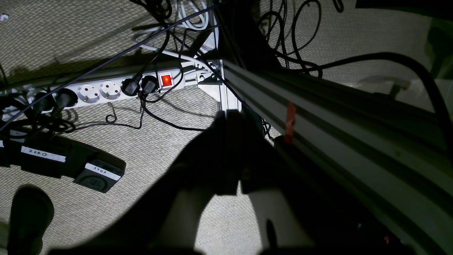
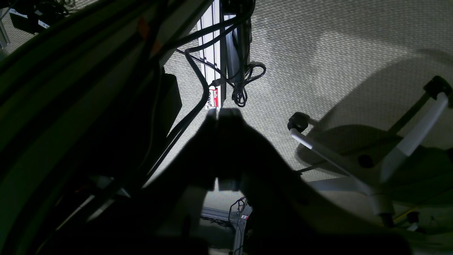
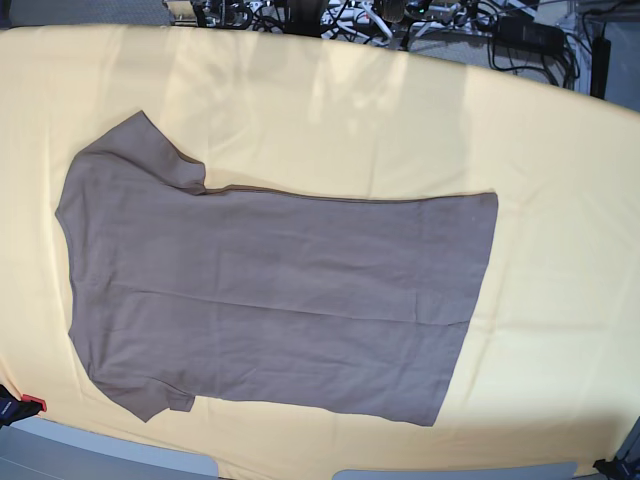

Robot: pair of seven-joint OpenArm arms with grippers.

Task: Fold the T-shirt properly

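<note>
the t-shirt (image 3: 270, 290) lay spread flat on the pale yellow cloth (image 3: 540, 160) that covered the table, in the base view. it was plain taupe-brown with no print, its collar end toward that view's left and its straight hem toward the right. one short sleeve pointed to the far side at upper left, the other to the near edge at lower left. the fabric looked smooth, with only a few faint creases running across the body. it sat left of the cloth's middle, with bare yellow all round it.

neither arm reached over the table in that view. both wrist cameras looked down at woven grey carpet beside the table frame.

the left gripper (image 1: 231, 117) hung in shadow beside an aluminium frame rail (image 1: 318, 117), its dark fingers pressed together with nothing between them. a white power strip (image 1: 106, 88) with a lit red switch lay beyond it, and a black pedal labelled stop (image 1: 101, 173) sat off to one side.

the right gripper (image 2: 221, 115) was likewise a dark silhouette, jaws closed and empty, with a chair base (image 2: 368, 177) on the carpet near it.
</note>
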